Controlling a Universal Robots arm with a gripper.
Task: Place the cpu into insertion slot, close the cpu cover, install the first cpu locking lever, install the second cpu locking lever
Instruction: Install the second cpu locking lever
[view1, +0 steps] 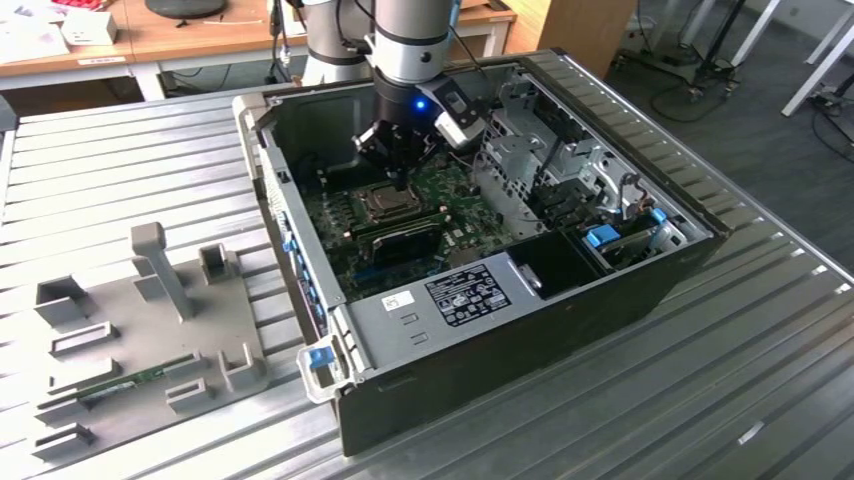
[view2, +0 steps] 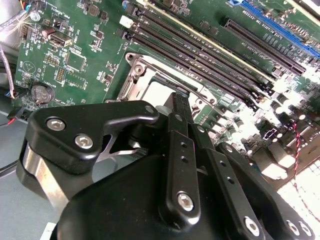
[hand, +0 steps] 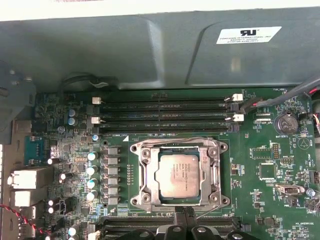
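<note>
cpu | dull silver square | under framed cpu cover

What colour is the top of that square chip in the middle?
Dull silver-grey; the cpu shows best in the first wrist view.

I see the chip topped in dull, brushed grey metal, framed by the shinier bare-metal cover. The circuit board looks matt green. My hand is smooth black plastic with bright steel screws. The ribbed surface is pale, satiny metal.
</note>
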